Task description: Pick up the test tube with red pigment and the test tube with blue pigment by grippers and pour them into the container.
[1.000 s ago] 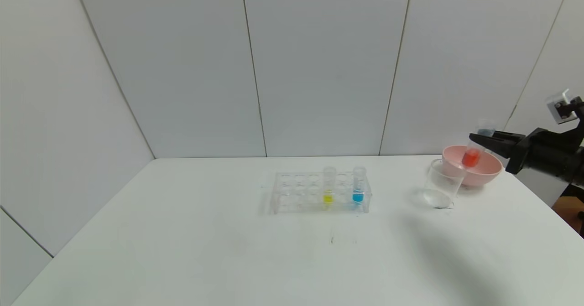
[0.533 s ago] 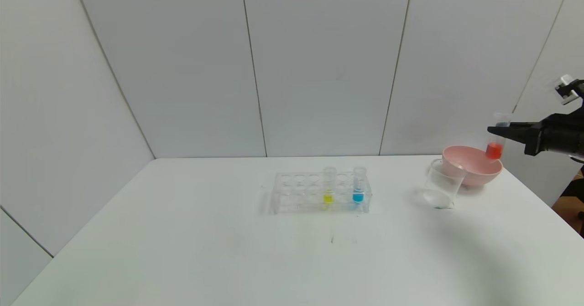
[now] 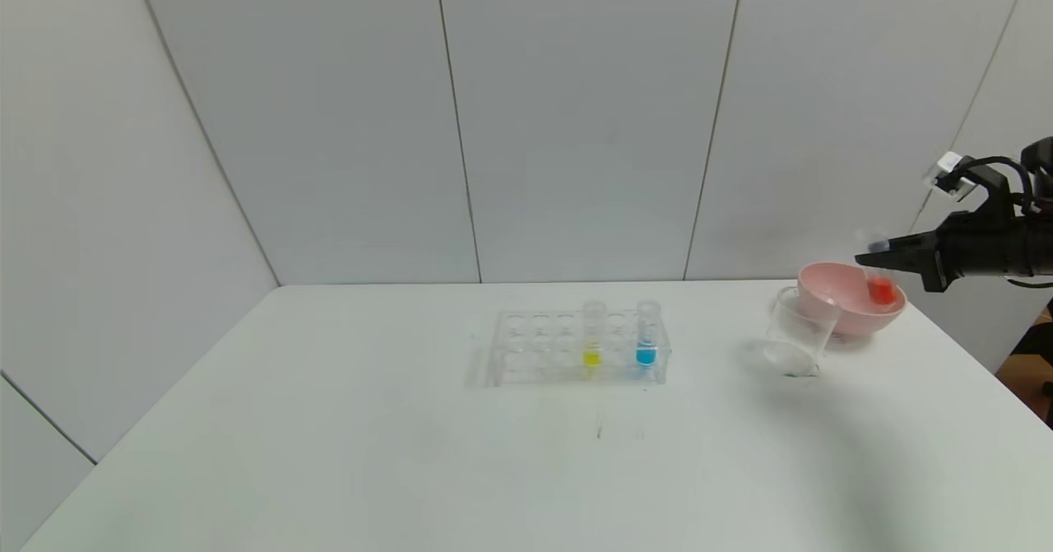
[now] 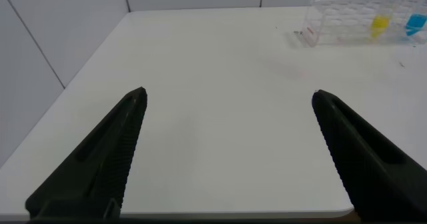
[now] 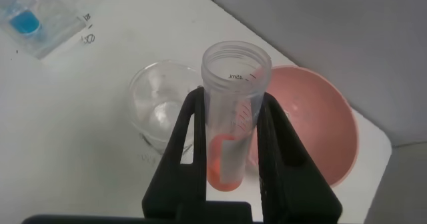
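From where I stand the worry is the pink bowl (image 3: 851, 309): the right hand (image 3: 870, 257), pinching the test tube with red pigment (image 3: 879, 276) near its rim, hangs in front of that bowl, not over the container (image 3: 796, 332) just beside it on the table (image 3: 411, 453), so tipping now would likely spill red in the wrong place. Since half a second ago that hand has dropped and swung inward. The left hand (image 4: 223, 124) waits spread wide, and the test tube with blue pigment (image 3: 647, 334) stands in its rack (image 3: 535, 350).

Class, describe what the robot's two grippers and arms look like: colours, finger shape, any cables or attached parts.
Right gripper: matte black, with tapered pointed fingers, a small white block on top and a black cable looping behind it. Left gripper: two black wedge-shaped fingers narrowing to points, with ridged inner faces.
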Available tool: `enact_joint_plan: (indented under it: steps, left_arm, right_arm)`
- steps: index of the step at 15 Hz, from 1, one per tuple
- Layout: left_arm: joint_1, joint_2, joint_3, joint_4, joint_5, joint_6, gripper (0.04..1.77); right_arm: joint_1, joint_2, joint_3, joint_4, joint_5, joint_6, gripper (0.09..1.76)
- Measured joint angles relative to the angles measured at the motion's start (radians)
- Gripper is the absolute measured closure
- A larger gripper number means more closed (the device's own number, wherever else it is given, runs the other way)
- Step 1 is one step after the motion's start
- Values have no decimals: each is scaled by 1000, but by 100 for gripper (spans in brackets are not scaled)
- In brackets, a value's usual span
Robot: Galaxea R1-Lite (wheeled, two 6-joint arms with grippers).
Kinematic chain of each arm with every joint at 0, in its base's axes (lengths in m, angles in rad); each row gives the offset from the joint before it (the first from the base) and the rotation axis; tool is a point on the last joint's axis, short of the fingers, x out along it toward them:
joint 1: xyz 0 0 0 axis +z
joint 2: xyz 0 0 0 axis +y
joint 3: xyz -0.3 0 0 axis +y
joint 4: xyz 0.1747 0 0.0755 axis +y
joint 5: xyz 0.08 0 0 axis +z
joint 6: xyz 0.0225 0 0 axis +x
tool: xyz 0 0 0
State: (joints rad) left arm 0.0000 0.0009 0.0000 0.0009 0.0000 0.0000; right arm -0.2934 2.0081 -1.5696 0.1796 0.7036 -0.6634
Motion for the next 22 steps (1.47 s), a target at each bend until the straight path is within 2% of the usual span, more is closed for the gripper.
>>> enact_joint_plan:
  steps: [2,4,8,14,18,22]
  left_arm:
    - [0,0,0,0,0,0,5]
    - [0,0,0,0,0,0,5]
    - [0,0,0,0,0,0,5]
    - [0,0,0,0,0,0,5]
    - [0,0,0,0,0,0,5]
    - [0,0,0,0,0,0,5]
  right_arm:
    - [8,12,-41,65,-39,-150,134]
    - [18,18,-61,151,-96,-244,134]
    - [63,24,-148,326,-203,-293,134]
    - [116,40,-359,650,-366,-403,134]
    - [150,73,-418,669,-474,-418,134]
    - [176,118,-423,603,-545,-420,134]
